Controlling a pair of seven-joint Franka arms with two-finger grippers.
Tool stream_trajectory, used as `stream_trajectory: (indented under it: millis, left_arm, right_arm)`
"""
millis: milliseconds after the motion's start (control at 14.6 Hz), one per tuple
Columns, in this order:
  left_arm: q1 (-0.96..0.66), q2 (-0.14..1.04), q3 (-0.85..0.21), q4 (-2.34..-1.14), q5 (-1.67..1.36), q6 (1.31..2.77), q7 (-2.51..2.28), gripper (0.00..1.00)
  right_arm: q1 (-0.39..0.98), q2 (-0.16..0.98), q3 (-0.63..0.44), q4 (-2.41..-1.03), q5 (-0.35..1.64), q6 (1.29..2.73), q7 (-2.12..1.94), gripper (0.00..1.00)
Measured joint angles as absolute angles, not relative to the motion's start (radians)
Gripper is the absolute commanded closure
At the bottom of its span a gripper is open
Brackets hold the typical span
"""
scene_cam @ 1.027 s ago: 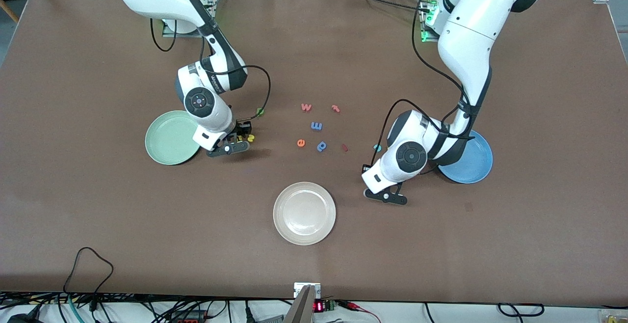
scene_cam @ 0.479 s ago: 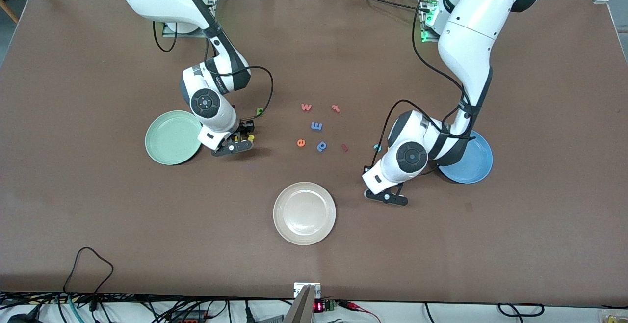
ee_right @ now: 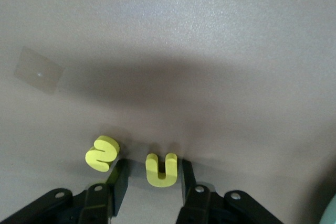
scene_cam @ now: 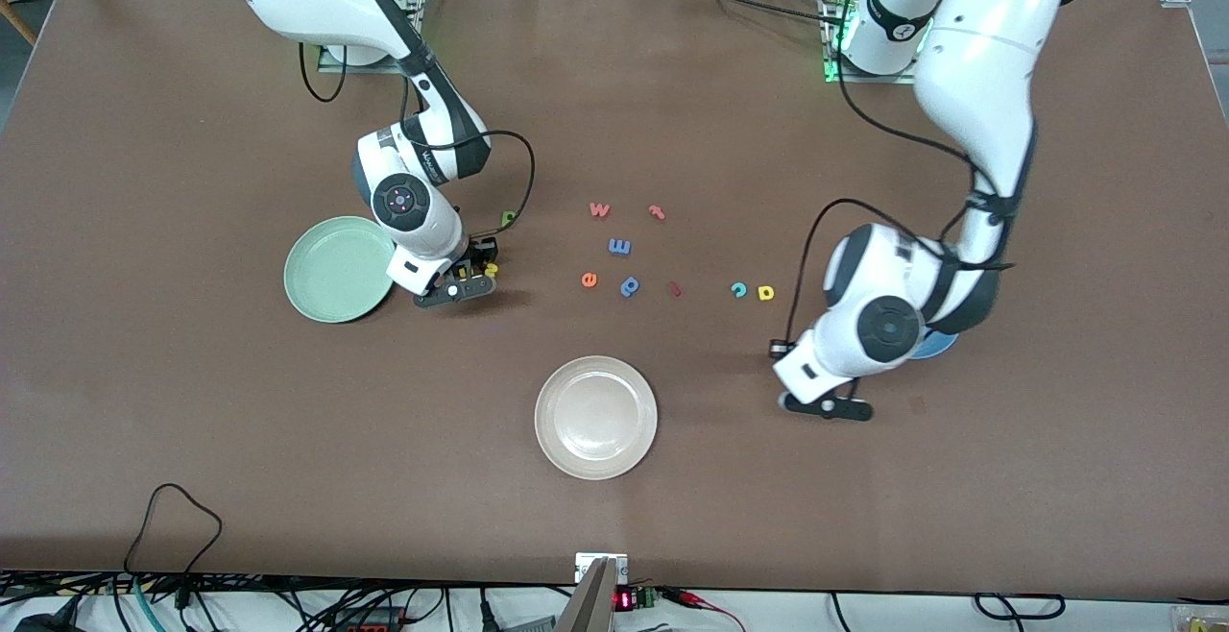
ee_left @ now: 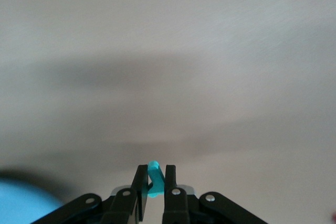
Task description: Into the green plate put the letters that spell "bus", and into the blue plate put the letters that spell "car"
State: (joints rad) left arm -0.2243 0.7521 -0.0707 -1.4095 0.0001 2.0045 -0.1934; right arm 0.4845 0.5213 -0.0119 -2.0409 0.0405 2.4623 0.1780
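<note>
My left gripper point(ee_left: 155, 174) is shut on a small teal letter point(ee_left: 154, 170), seen edge-on, so its shape does not read. It hangs over bare table beside the blue plate point(scene_cam: 939, 345), which the left arm mostly covers. The teal "c" point(scene_cam: 737, 290) and yellow "a" point(scene_cam: 765, 293) lie side by side on the table. My right gripper point(ee_right: 153, 165) is open and low beside the green plate point(scene_cam: 331, 269), a finger on each side of the yellow "u" point(ee_right: 161, 170). The yellow "s" point(ee_right: 102, 153) lies just outside one finger. The dark green "b" point(scene_cam: 509, 219) lies farther from the front camera.
Mid-table lie an orange "w" point(scene_cam: 599, 209), a red "t" point(scene_cam: 657, 212), a blue "E" point(scene_cam: 619, 247), an orange "e" point(scene_cam: 589, 279), a blue "p" point(scene_cam: 629, 286) and a dark red piece point(scene_cam: 675, 288). A white plate point(scene_cam: 595, 417) sits nearer the front camera.
The left gripper shut on the teal letter and swung toward the blue plate, uncovering the "a". The right gripper shifted slightly toward the "u" and narrowed a little.
</note>
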Motion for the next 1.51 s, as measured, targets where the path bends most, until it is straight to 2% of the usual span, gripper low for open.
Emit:
stream_trajectory:
  millis: [137, 274, 411, 479, 548, 616, 685, 753, 822, 959, 1096, 1164, 1233, 1370, 1438, 1507]
  left_arm:
    - [-0.17, 0.705, -0.069, -1.421, 0.002, 1.884, -0.171, 0.99]
    - [-0.11, 0.668, -0.066, -1.471, 0.003, 1.839, -0.086, 0.99]
    - [-0.042, 0.652, -0.065, -1.539, 0.003, 1.839, -0.014, 0.94]
    - [-0.01, 0.651, -0.065, -1.571, 0.003, 1.847, 0.01, 0.87]
    - [0.013, 0.651, -0.065, -1.598, 0.003, 1.855, 0.025, 0.74]
    - [0.025, 0.651, -0.065, -1.615, 0.003, 1.863, 0.028, 0.44]
    - [0.026, 0.651, -0.066, -1.623, 0.003, 1.867, 0.028, 0.23]
    - [0.023, 0.651, -0.069, -1.625, 0.003, 1.868, 0.028, 0.09]
    - [0.019, 0.65, -0.073, -1.625, 0.003, 1.868, 0.027, 0.0]
    - [0.015, 0.641, -0.081, -1.625, 0.003, 1.865, 0.026, 0.02]
    - [0.012, 0.623, -0.091, -1.625, 0.003, 1.843, 0.027, 0.37]
    - [0.006, 0.612, -0.1, -1.625, 0.003, 1.832, 0.026, 0.5]
    - [-0.007, 0.601, -0.111, -1.625, 0.003, 1.826, 0.017, 0.57]
    - [-0.047, 0.596, -0.135, -1.626, 0.002, 1.829, -0.04, 0.59]
    - [-0.073, 0.598, -0.141, -1.628, 0.002, 1.841, -0.075, 0.59]
    - [-0.103, 0.601, -0.145, -1.634, 0.002, 1.86, -0.112, 0.59]
  right_arm:
    - [0.484, 0.522, -0.012, -2.041, 0.041, 2.466, 0.177, 0.59]
    - [0.484, 0.521, -0.014, -2.04, 0.039, 2.466, 0.174, 0.68]
    - [0.484, 0.521, -0.016, -2.04, 0.039, 2.466, 0.166, 0.89]
    - [0.484, 0.519, -0.018, -2.04, 0.039, 2.466, 0.162, 1.0]
    - [0.484, 0.519, -0.018, -2.04, 0.039, 2.467, 0.16, 1.0]
    - [0.484, 0.519, -0.018, -2.04, 0.039, 2.467, 0.159, 1.0]
    - [0.484, 0.519, -0.018, -2.04, 0.039, 2.467, 0.159, 1.0]
    - [0.482, 0.519, -0.019, -2.039, 0.039, 2.469, 0.159, 1.0]
    - [0.476, 0.517, -0.022, -2.034, 0.039, 2.471, 0.159, 1.0]
    - [0.439, 0.492, -0.029, -2.018, 0.039, 2.447, 0.157, 1.0]
    - [0.371, 0.435, -0.033, -2.006, 0.039, 2.365, 0.134, 1.0]
    - [0.328, 0.404, -0.036, -2.006, 0.039, 2.315, 0.107, 1.0]
    - [0.282, 0.383, -0.04, -2.007, 0.039, 2.277, 0.074, 1.0]
    - [0.187, 0.371, -0.048, -2.02, 0.039, 2.247, 0.007, 0.68]
    - [0.149, 0.376, -0.05, -2.03, 0.039, 2.246, -0.018, 0.34]
    - [0.122, 0.385, -0.05, -2.038, 0.039, 2.246, -0.032, 0.19]
